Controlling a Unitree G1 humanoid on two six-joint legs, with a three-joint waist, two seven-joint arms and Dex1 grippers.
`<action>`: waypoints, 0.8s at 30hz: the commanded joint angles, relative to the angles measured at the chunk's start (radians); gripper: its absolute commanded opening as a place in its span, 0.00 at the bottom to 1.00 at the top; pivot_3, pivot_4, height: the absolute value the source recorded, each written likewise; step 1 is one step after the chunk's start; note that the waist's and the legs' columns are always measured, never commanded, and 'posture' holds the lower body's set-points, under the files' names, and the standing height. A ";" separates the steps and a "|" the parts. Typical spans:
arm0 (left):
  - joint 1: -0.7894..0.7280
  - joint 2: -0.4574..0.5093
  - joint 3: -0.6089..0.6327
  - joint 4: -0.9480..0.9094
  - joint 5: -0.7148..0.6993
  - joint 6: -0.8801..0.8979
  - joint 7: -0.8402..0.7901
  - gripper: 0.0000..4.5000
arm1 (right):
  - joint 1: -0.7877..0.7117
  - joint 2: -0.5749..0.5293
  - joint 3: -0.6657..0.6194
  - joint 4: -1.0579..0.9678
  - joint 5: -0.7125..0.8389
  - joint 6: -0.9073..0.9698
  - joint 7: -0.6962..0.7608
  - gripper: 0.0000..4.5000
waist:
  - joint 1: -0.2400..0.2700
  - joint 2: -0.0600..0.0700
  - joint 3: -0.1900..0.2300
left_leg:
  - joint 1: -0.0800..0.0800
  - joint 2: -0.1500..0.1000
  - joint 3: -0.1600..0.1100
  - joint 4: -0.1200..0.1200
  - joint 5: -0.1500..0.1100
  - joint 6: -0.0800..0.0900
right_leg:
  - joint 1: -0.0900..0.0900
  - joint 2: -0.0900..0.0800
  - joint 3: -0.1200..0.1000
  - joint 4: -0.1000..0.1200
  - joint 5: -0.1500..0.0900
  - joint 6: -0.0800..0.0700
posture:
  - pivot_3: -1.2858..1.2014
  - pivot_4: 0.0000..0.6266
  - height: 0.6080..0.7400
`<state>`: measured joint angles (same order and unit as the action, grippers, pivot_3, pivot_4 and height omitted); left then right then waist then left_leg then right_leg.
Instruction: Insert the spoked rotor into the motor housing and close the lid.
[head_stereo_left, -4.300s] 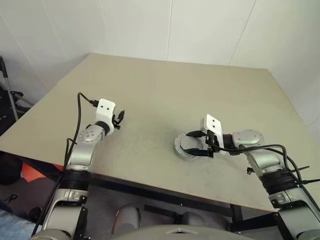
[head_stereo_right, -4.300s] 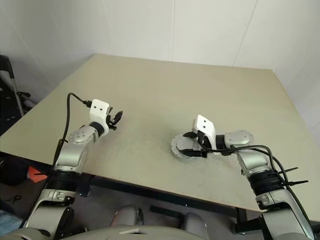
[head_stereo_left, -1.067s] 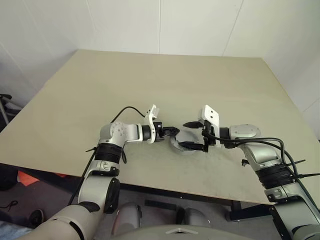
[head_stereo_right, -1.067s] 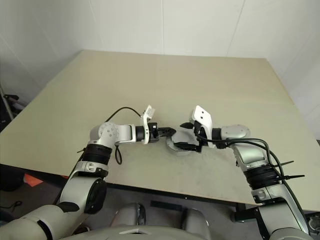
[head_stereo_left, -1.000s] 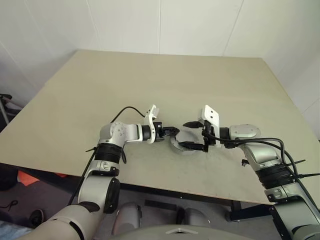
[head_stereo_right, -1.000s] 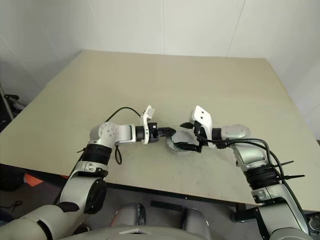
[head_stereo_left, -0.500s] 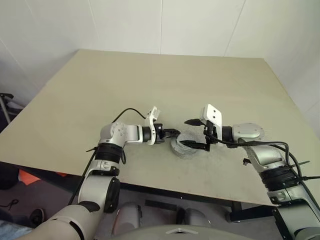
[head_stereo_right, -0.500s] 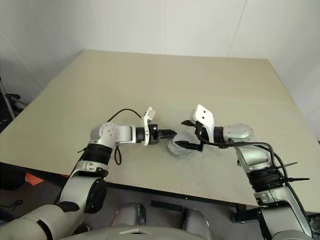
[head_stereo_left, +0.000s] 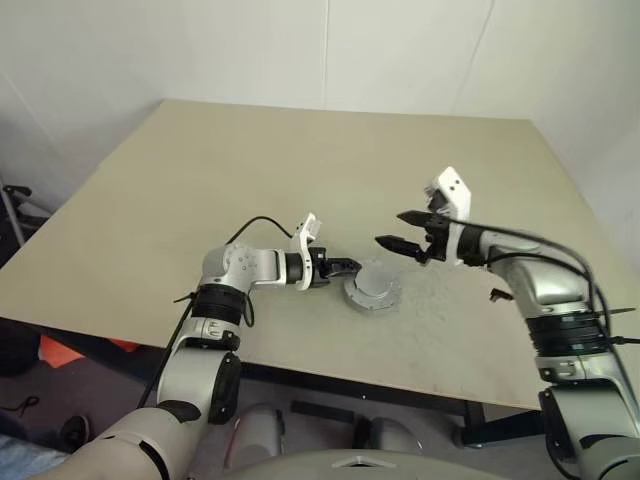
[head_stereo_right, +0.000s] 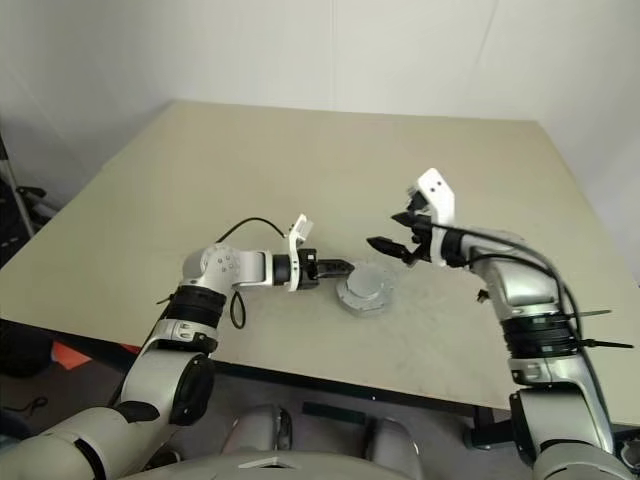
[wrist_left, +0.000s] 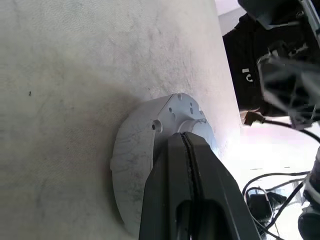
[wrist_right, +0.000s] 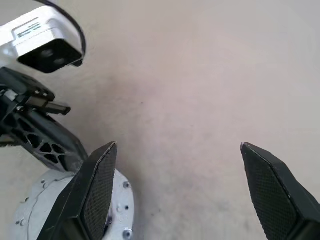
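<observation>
Fingers pressed shut on my left gripper (head_stereo_left: 345, 267) brace the rim of the closed lid (head_stereo_left: 372, 287) on the table (head_stereo_left: 250, 170), right gripper (head_stereo_left: 400, 231) gaping empty above, so I'd steady sideways gently, not skidding the assembly.

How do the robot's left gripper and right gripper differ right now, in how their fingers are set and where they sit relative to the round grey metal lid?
The left gripper has its black fingers shut, while the right gripper has its fingers spread wide. The left gripper sits low at the edge of the round grey metal lid, tips against it; the right gripper hangs above the beige table, apart from the lid and holding nothing. Both point inward toward the lid.
</observation>
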<state>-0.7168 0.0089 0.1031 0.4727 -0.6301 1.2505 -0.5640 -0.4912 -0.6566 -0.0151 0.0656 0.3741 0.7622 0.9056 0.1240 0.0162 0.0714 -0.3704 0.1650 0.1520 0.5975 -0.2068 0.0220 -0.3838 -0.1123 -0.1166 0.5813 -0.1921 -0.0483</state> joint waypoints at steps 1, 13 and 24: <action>-0.007 -0.003 -0.016 -0.001 0.001 0.004 -0.014 0.00 | 0.032 -0.081 -0.042 -0.147 0.148 0.201 0.089 0.99 | 0.005 0.000 0.000 | 0.000 0.000 0.000 0.000 0.000 0.000 | 0.000 0.000 0.000 0.000 0.000 0.000 | 0.52 0.00 1.00; -0.002 -0.004 -0.011 0.002 0.007 -0.013 -0.009 0.00 | 0.143 -0.076 -0.062 -0.096 0.290 0.393 0.093 0.99 | 0.011 0.003 -0.002 | 0.002 0.001 0.000 0.000 0.001 -0.003 | 0.001 0.000 0.000 0.001 -0.001 0.002 | 0.52 0.00 1.00; 0.000 0.005 -0.013 -0.008 0.012 -0.009 -0.005 0.00 | 0.150 0.001 -0.082 0.065 0.283 0.412 0.028 0.99 | 0.013 0.005 -0.004 | 0.002 0.000 0.000 0.000 0.003 -0.006 | 0.001 0.000 0.000 0.002 -0.001 0.001 | 0.52 0.00 1.00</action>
<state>-0.7161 0.0111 0.0999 0.4797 -0.6186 1.2324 -0.5670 -0.3417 -0.6556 -0.0784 0.1179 0.6505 1.1643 0.9414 0.1367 0.0209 0.0676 -0.3678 0.1654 0.1522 0.5974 -0.2041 0.0163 -0.3828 -0.1122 -0.1165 0.5832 -0.1927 -0.0469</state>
